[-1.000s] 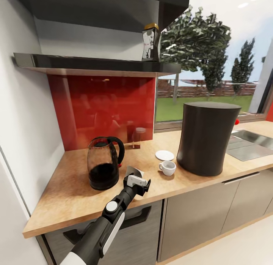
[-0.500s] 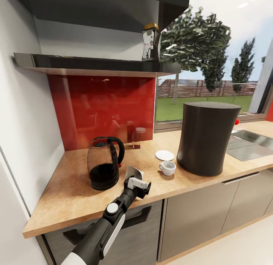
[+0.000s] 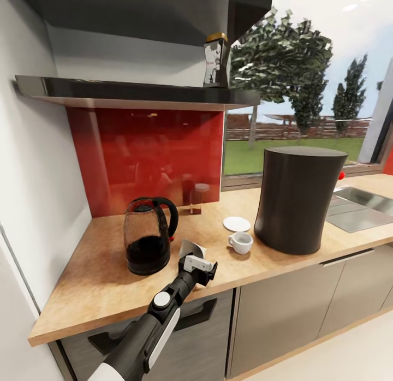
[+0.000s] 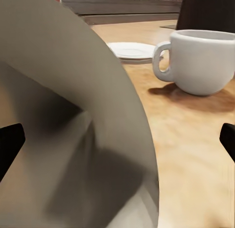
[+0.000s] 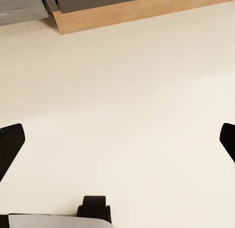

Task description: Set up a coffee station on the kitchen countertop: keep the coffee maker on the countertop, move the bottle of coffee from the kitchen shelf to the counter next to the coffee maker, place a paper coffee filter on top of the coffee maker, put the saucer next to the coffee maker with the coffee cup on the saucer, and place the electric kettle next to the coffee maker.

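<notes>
The dark-grey coffee maker [image 3: 300, 198] stands on the light wood countertop [image 3: 98, 283], with the white saucer [image 3: 237, 224] and the coffee cup [image 3: 241, 242] just left of it; the cup sits on the wood beside the saucer. Further left is the glass electric kettle [image 3: 144, 242]. The bottle of coffee [image 3: 216, 60] is up on the dark shelf. My left gripper [image 3: 197, 262] hovers at the counter's front, open, with the paper coffee filter [image 3: 191, 247] at its fingertips. In the left wrist view the filter [image 4: 73, 130] looms between the spread fingers, with the cup [image 4: 203, 61] and saucer [image 4: 132, 50] beyond. My right gripper [image 5: 117, 139] is open over the floor.
A small glass jar [image 3: 201, 197] stands against the red backsplash [image 3: 147, 152]. The steel sink [image 3: 360, 203] lies right of the coffee maker. A white wall [image 3: 33, 179] closes the counter's left end. Dark cabinet fronts [image 3: 284, 310] run below the worktop.
The head view has shifted slightly, so the kettle and shelf sit a little further left. My left gripper dipped a touch and still sits at the filter.
</notes>
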